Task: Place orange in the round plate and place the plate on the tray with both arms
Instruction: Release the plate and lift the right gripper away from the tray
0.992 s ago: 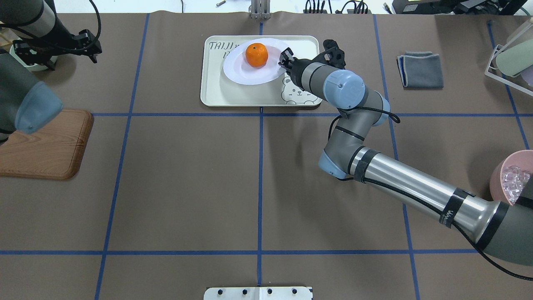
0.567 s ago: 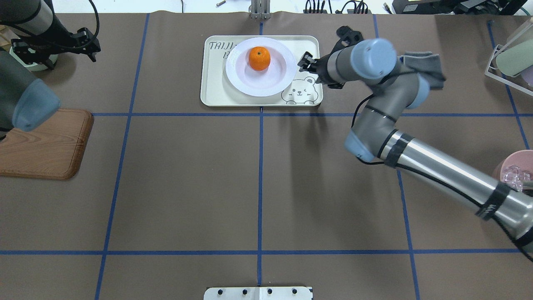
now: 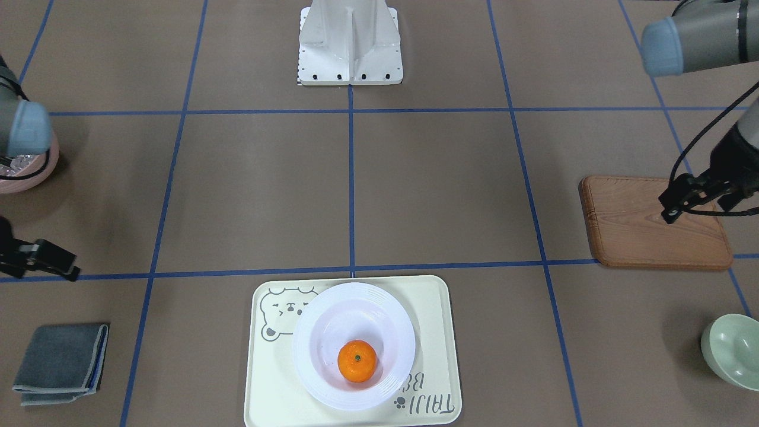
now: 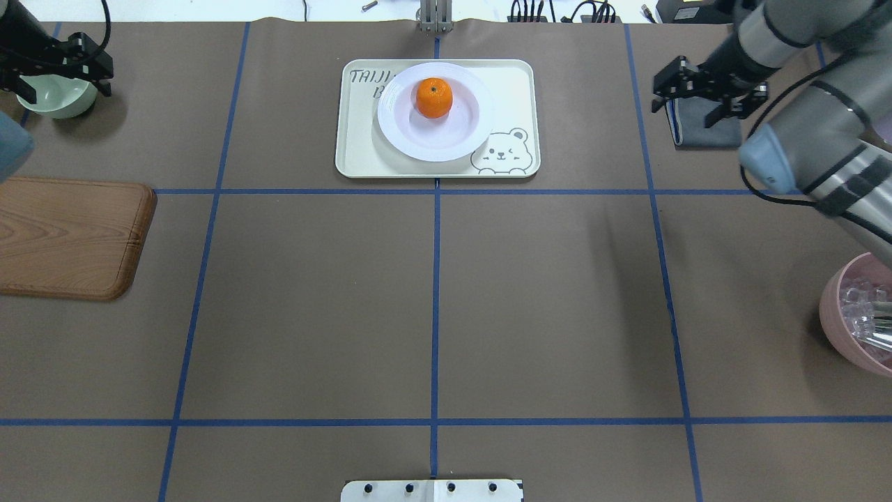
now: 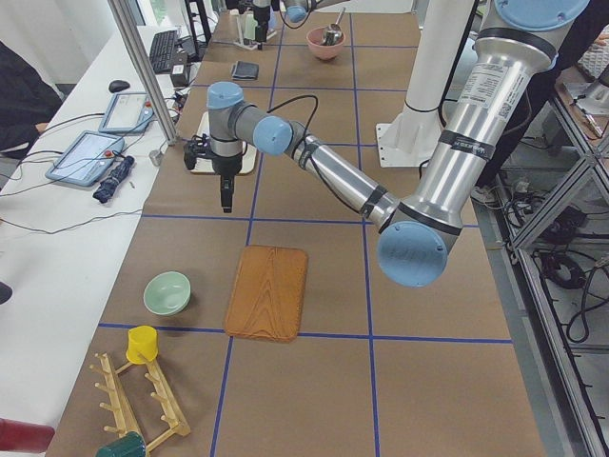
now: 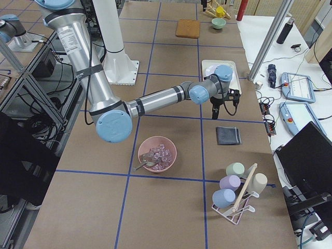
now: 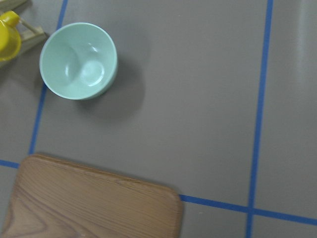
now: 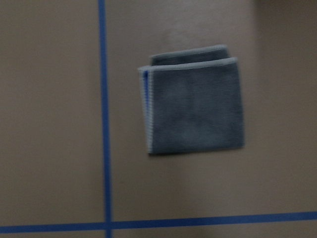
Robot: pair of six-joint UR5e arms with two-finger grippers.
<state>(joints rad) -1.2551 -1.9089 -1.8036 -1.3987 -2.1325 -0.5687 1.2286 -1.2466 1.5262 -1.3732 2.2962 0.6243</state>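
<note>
The orange (image 4: 433, 97) lies in the white round plate (image 4: 460, 143), and the plate rests flat on the cream tray (image 4: 512, 77) at the far middle of the table. Neither gripper touches them. My right gripper (image 4: 686, 110) hangs open and holds nothing, well to the right of the tray above a folded grey cloth (image 8: 195, 104). Far off at the back left, my left gripper (image 4: 66, 84) is open and hovers beside a pale green bowl (image 7: 79, 62). The front-facing view shows the orange (image 3: 357, 360) slightly off the plate's centre.
A brown wooden board (image 4: 66, 237) lies at the left edge. A pink bowl (image 4: 854, 328) of ice cubes stands at the right edge, and a mug rack (image 6: 236, 189) lies beyond it. The robot's white base (image 3: 350, 41) sits mid-table on the robot's side.
My right gripper let go of the plate's rim and drew away to the right, ending over the grey cloth. The plate settled flat on the tray. My left gripper shifted further left.
</note>
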